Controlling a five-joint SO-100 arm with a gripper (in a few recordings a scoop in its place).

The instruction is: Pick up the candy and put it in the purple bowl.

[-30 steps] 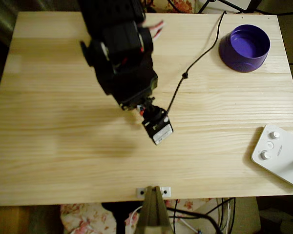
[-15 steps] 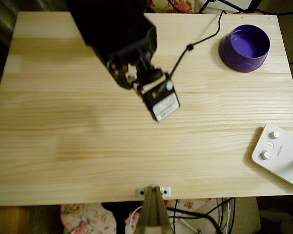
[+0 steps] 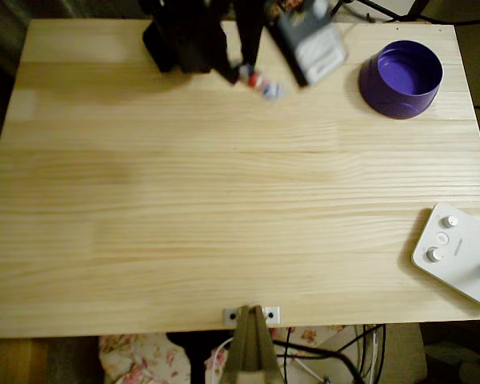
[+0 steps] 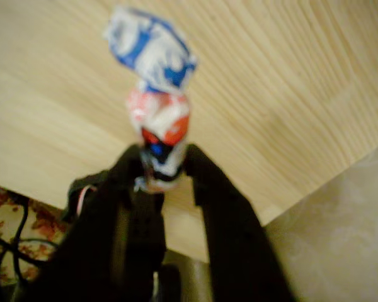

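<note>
The candy [image 4: 157, 119], a small wrapped sweet in white, red and blue with a twisted end, sticks out from between the black fingers of my gripper [image 4: 164, 165], which is shut on it, held above the wooden table. In the overhead view the candy [image 3: 264, 85] shows blurred below the black arm at the table's far edge, and my gripper [image 3: 252, 76] holds it there. The purple bowl [image 3: 402, 78] stands at the far right corner, well right of the candy, with nothing visible inside.
A white device with round buttons [image 3: 458, 254] lies at the table's right front edge. A black cable [image 3: 348, 24] runs from the arm near the far edge. A small metal bracket [image 3: 252, 314] sits at the middle of the front edge.
The arm has risen higher above the table, moving only a little sideways. The candy now shows in the gripper.
</note>
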